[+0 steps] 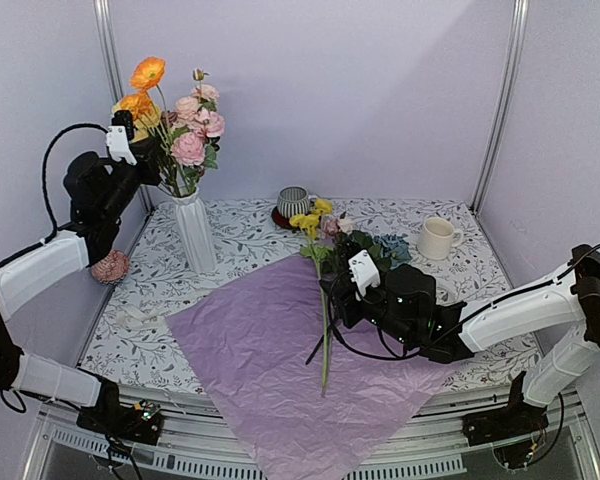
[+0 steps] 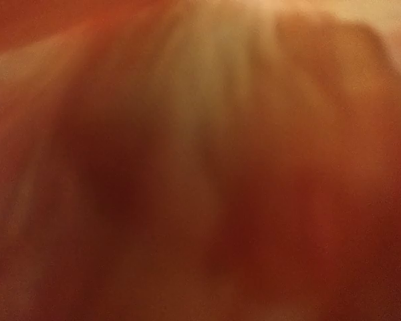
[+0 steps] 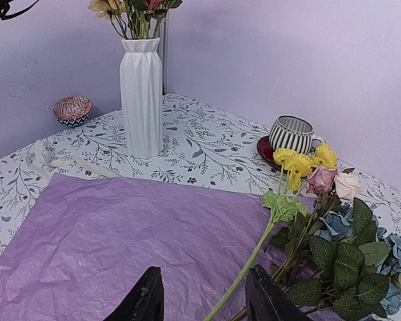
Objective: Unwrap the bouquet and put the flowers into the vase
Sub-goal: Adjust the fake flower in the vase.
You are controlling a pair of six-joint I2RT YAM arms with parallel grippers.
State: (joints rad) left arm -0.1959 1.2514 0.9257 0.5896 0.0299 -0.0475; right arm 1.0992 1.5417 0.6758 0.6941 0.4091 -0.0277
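Note:
The white ribbed vase (image 1: 195,232) (image 3: 141,93) stands at the back left and holds orange and pink flowers (image 1: 185,130). My left gripper (image 1: 152,155) is raised among those blooms beside an orange flower (image 1: 135,105). It is shut, and I cannot tell whether it holds anything. An orange petal blur (image 2: 200,160) fills the left wrist view and hides the fingers. The pink-lilac paper (image 1: 270,350) (image 3: 120,234) lies spread flat. My right gripper (image 1: 332,292) (image 3: 204,274) hovers open over it, with a yellow flower's stem (image 3: 254,257) running below its fingers. Yellow, pink and blue flowers (image 1: 365,240) (image 3: 321,200) lie at the paper's far corner.
A grey striped mug (image 1: 293,202) (image 3: 291,134) on a red saucer sits behind the loose flowers. A cream mug (image 1: 437,238) stands at the right. A small pink patterned ball-like object (image 1: 110,266) (image 3: 72,109) and the pale ribbon (image 1: 140,315) (image 3: 53,160) lie left of the vase.

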